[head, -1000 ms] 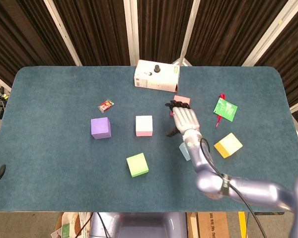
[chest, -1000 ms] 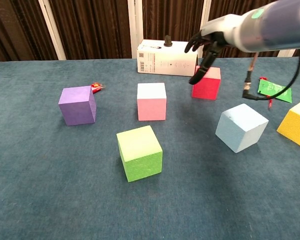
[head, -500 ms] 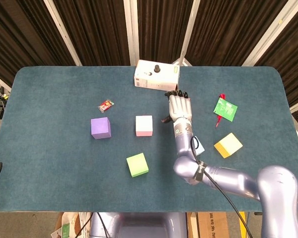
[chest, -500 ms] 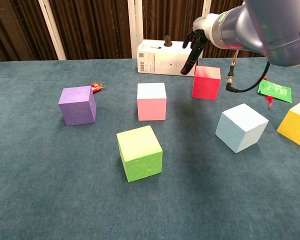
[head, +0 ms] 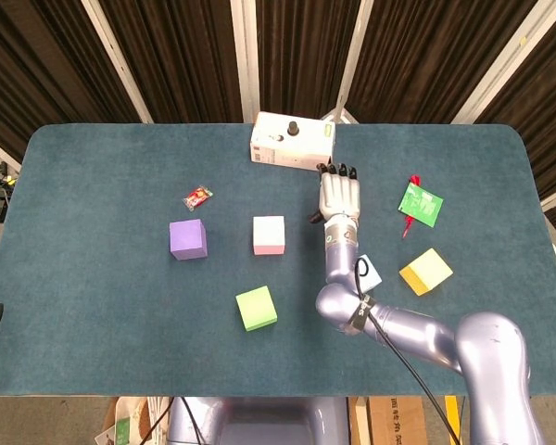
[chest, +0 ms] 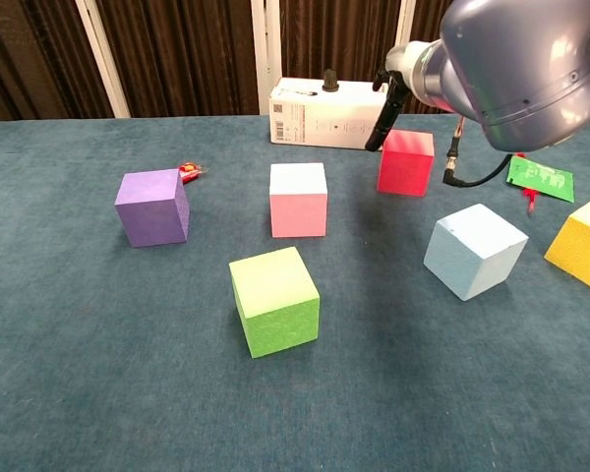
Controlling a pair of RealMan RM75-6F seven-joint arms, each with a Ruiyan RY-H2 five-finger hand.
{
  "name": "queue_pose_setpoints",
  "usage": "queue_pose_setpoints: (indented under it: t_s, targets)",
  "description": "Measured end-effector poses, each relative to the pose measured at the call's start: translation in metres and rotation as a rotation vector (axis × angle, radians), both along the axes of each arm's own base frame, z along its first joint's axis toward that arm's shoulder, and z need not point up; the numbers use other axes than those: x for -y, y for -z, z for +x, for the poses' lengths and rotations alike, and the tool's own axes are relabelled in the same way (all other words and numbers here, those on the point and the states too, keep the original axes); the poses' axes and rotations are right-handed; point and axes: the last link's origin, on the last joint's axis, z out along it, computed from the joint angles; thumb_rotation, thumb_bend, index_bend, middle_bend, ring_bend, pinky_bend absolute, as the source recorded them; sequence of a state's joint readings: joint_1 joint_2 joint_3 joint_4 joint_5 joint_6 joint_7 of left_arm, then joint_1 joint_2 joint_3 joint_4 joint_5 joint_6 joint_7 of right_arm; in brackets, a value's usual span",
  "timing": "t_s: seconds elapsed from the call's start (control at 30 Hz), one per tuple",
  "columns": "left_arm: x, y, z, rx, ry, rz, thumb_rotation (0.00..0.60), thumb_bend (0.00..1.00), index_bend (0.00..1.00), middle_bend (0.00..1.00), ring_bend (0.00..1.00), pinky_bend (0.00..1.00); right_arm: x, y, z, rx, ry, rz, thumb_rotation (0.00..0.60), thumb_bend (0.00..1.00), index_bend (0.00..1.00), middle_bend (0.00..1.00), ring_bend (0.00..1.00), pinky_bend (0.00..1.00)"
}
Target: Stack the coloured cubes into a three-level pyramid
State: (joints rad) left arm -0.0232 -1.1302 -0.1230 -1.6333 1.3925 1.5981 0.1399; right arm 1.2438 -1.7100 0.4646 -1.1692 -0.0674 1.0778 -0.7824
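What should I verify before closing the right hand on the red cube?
1. Right hand above the red foam cube: ok, fingers spread.
2. Hand holds nothing: ok.
3. Red cube upright on the blue table: ok.
4. Fingers clear of the white box behind: cannot tell.
5. Pink foam cube apart from the red one: ok.
6. Left hand out of the way: cannot tell, not in view.

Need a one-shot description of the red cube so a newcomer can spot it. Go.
Start at the white box at the far edge of the table. Just in front of its right end, under the right hand, stands the red cube. It is the only red block; the pink cube to its left is paler, and the light blue cube sits nearer the camera.
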Motion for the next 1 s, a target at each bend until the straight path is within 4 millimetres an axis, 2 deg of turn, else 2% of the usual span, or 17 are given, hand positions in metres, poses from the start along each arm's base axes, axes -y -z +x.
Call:
queue_pose_setpoints:
  t_s: [0.4,0.67,1.0]
  targets:
    - [0.0,0.001,0.001,-0.007,-0.004,-0.001,0.6,0.39,0.05,0.0,0.0,0.0,0.014,0.009,-0.024,-0.049,0.067,0.003,0.6,0.18,0.1,0.12,0.06,0.0]
    - [0.001,0.003,0.002,-0.012,-0.003,-0.006,0.6,0.39,0.05,0.0,0.0,0.0,0.02,0.012,-0.037,-0.067,0.078,-0.015,0.6,0.18,0.15,0.12,0.06,0.0]
    - [0.002,0.004,0.003,-0.014,-0.004,-0.005,0.6,0.39,0.05,0.0,0.0,0.0,0.027,0.014,-0.048,-0.091,0.079,-0.031,0.6,0.18,0.2,0.18,0.06,0.0]
